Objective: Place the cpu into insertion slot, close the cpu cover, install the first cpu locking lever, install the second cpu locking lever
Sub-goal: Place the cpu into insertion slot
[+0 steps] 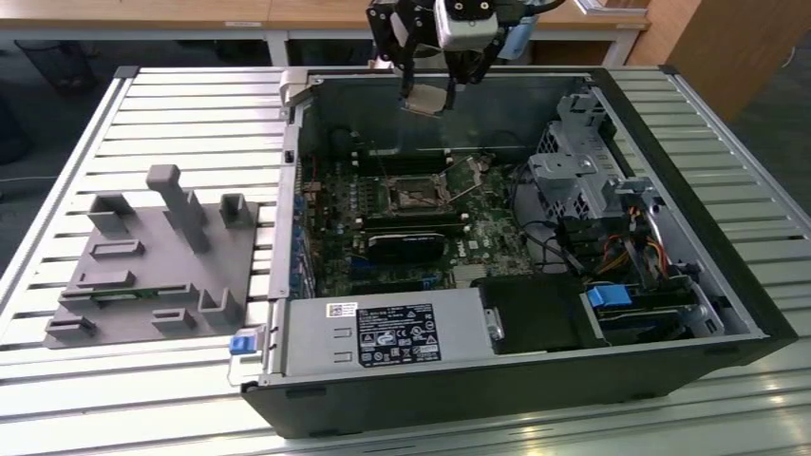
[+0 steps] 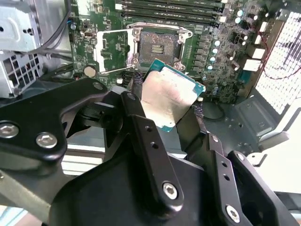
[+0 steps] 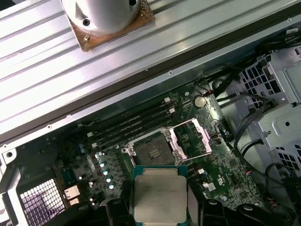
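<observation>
One small flat square cpu [image 2: 173,94], silvery-tan metal top with a teal-green rim, is pinched by two opposite edges in the black metal hand [image 2: 165,104]. It's hanging in the air over the open black computer case [image 1: 507,399], up near the case's far wall and well clear of the board. Below it is the insertion slot [image 3: 153,151], a dark square socket with a thin silver rim set in the green circuit board [image 3: 230,183]. The slot's bare, and the thin silver frame-shaped cpu cover [image 3: 190,140] is flipped open just beside it. Tbh I'd guess the chip is light and stiff, but that smooth lid looks slippery and the underside is probably fragile, so the edges are where you want to grab it.
</observation>
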Controlling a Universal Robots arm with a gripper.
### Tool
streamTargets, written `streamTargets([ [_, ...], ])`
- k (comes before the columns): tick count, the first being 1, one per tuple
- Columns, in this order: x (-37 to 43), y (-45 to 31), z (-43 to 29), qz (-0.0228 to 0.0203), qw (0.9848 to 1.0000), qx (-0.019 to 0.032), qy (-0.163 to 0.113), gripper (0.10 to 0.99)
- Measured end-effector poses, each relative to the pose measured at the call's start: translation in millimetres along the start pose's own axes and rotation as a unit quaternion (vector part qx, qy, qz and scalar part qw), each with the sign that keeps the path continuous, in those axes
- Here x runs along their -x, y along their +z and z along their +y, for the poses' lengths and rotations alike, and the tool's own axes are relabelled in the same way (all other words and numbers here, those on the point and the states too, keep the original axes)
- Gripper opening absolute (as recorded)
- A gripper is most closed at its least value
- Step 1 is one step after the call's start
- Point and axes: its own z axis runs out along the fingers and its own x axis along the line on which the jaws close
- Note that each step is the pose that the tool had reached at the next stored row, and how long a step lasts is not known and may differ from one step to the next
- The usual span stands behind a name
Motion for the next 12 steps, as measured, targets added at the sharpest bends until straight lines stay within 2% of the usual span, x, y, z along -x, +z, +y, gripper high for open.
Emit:
streamTargets([
  [6, -0.1, 0.6, 0.2, -0.0029, 0.9995, 0.0004, 0.031, 0.541],
  [12, -0.3, 1.2, 0.5, -0.0062, 0.9978, 0.0007, 0.066, 0.541],
])
